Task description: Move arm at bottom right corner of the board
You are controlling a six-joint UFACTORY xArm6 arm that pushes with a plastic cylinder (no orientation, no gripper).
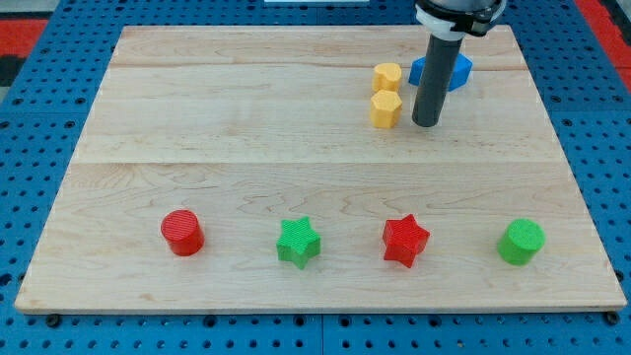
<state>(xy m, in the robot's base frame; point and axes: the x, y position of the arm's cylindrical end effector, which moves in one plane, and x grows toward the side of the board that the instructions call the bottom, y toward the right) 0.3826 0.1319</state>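
Observation:
My tip [426, 123] rests on the wooden board [246, 138] in the upper right part of the view. It stands just right of the lower yellow hexagon block [385, 108] and in front of a blue block [458, 71], which the rod partly hides. A second yellow block [387, 76] lies just above the first. The board's bottom right corner [616, 304] is far below and right of the tip.
Along the view's bottom lie a red cylinder [182, 233], a green star [298, 242], a red star [405, 241] and a green cylinder [520, 242]. Blue pegboard surrounds the board.

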